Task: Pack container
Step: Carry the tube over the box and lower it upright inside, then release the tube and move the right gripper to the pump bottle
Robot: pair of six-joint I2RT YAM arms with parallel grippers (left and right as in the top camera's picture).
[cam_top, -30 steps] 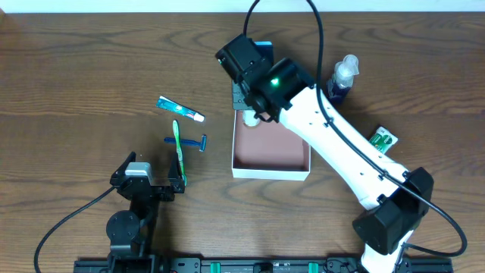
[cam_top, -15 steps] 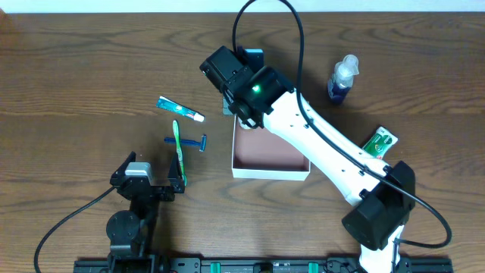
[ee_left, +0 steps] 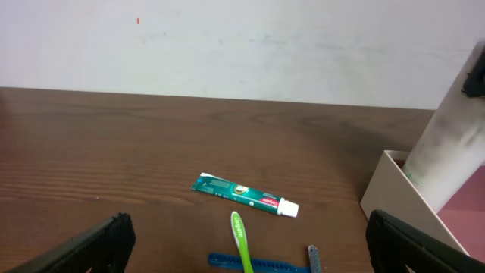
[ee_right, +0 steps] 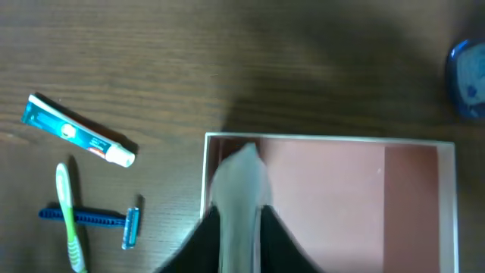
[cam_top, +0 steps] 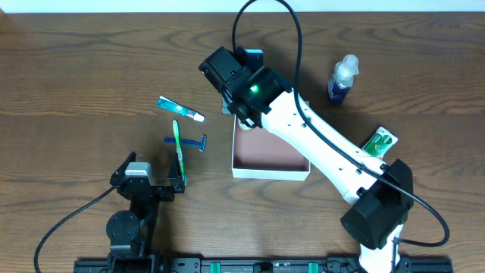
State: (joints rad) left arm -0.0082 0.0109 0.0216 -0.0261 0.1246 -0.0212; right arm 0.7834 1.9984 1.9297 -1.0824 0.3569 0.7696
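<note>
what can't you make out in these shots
Overhead: container far end, hidden under the right arm.
Right wrist: pale item between the jaws, too blurred to identify.
Right wrist: blue object, cut by the right edge.
Left wrist: razor, cut by the bottom edge.

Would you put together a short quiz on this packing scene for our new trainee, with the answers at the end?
1. True or false: the toothpaste lies outside the container.
2. Which thing does the green toothbrush cross? A the razor; B the toothpaste; C the container.
3. In one word, is the left hand open or shut?
Key: 1 true; 2 A; 3 open.
</note>
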